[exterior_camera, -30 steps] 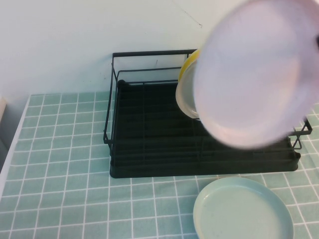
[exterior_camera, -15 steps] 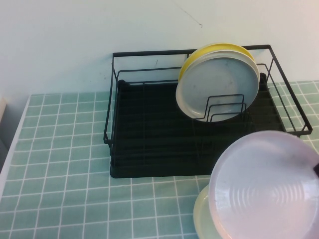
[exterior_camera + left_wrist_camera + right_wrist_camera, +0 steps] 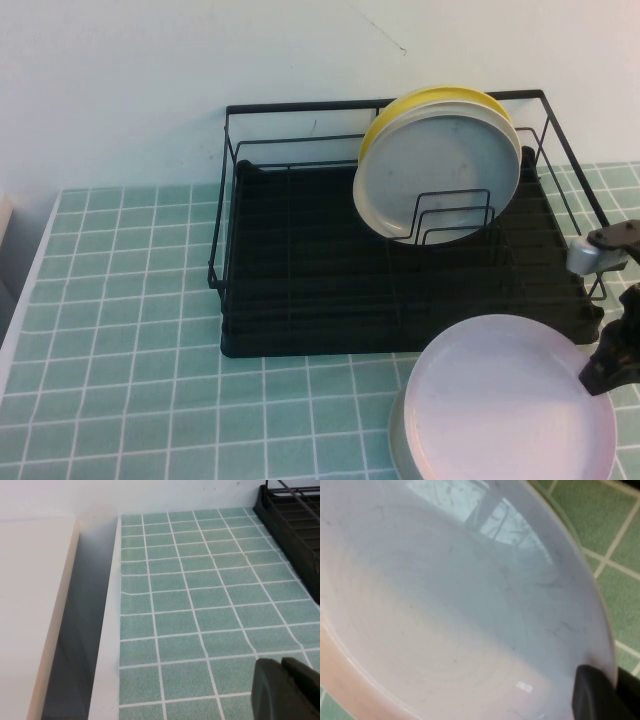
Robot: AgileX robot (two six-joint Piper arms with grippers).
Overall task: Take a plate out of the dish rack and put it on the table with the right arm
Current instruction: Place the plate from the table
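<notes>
The pale pink-lilac plate (image 3: 505,400) lies nearly flat at the front right of the tiled table (image 3: 120,330), on top of a mint-green plate (image 3: 399,443) of which only a rim sliver shows. My right gripper (image 3: 603,368) is shut on the pink plate's right rim. In the right wrist view the plate (image 3: 445,605) fills the picture and its rim sits between the jaws of the right gripper (image 3: 612,690). The black dish rack (image 3: 300,290) stands behind the plate. My left gripper (image 3: 282,672) is shut and empty, well above the tiles at the table's left side.
A grey-white plate (image 3: 437,175) stands upright in the rack's right half with a yellow plate (image 3: 385,122) behind it. A white wall backs the rack. The table's left edge (image 3: 107,630) drops to a gap beside a pale counter (image 3: 30,605).
The pink plate was held high close to the camera, then came down. It now lies low over the mint-green plate, still in my right gripper.
</notes>
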